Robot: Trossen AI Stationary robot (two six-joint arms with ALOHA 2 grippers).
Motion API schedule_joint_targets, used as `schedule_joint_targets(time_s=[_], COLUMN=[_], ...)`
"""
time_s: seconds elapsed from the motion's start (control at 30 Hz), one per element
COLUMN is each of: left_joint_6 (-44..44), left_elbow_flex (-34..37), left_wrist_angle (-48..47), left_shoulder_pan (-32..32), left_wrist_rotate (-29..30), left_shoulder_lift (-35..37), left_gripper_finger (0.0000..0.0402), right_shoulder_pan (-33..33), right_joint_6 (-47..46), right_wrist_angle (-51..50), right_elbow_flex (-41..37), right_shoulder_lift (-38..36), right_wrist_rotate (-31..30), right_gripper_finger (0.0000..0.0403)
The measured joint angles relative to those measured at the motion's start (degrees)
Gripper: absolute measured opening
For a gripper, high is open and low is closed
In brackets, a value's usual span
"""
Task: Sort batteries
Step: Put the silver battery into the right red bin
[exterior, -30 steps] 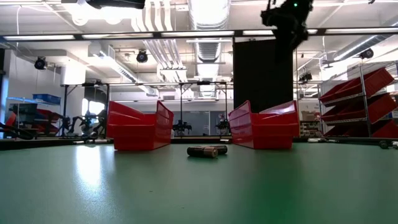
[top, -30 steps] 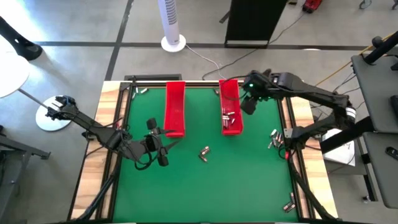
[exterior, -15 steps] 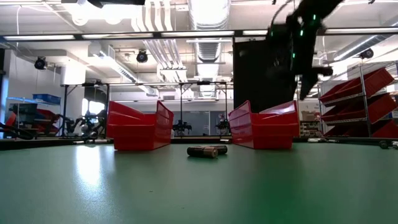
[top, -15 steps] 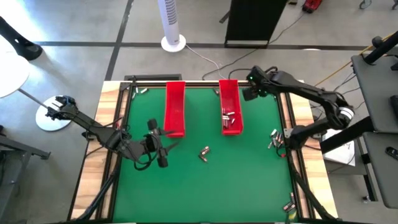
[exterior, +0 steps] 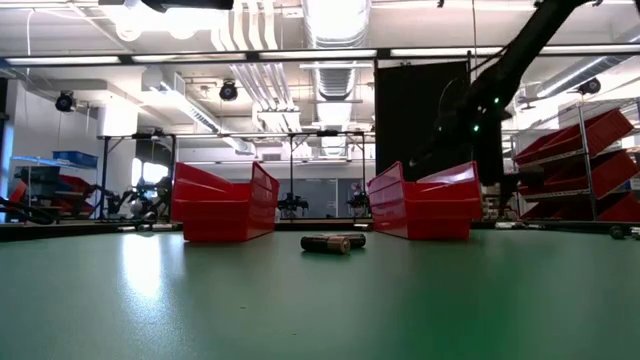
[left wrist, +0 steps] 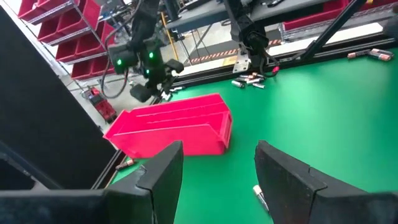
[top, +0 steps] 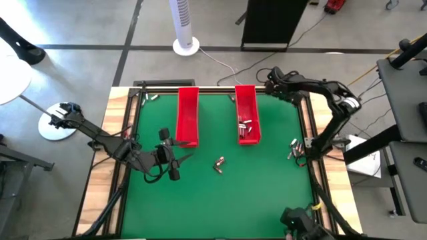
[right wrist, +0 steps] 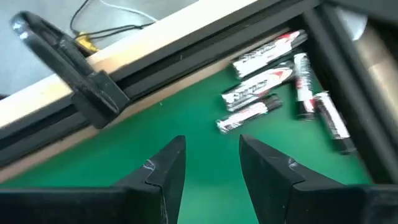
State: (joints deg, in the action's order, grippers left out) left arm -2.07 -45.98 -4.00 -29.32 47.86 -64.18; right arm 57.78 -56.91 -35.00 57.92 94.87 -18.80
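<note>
Counts, high view unless noted. Red trays: 2, left tray [top: 187, 115] and right tray [top: 247, 112], both near the far edge of the surface [top: 267, 180]. Batteries: approx. 4–5 in the right tray [top: 246, 126]; 2 loose at mid-surface [top: 219, 163]; approx. 3 by the right edge [top: 293, 148]; 5 at the far right corner, right wrist view [right wrist: 273, 93]. Arms: 2, left [top: 100, 139] and right [top: 327, 100].
</note>
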Motion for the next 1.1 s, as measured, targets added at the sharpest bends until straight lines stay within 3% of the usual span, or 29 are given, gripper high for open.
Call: schedule_joint_targets(time_s=[0.37,1.1], left_joint_6=[-0.2,-0.2], left_elbow_flex=[0.1,0.2], left_wrist_angle=[-0.9,-2.4], left_shoulder_pan=[0.0,0.0], left_wrist_rotate=[0.0,0.0], left_shoulder_lift=[0.0,0.0], left_gripper_finger=[0.0180,0.0180], right_shoulder_pan=[-0.1,-1.0], right_joint_6=[-15.5,-22.5], right_wrist_angle=[0.4,-1.1], right_elbow_flex=[0.9,0.3], right_shoulder_lift=[6.1,5.8], right_wrist_rotate=[-5.1,-8.8], right_gripper_finger=[0.0152,0.0129])
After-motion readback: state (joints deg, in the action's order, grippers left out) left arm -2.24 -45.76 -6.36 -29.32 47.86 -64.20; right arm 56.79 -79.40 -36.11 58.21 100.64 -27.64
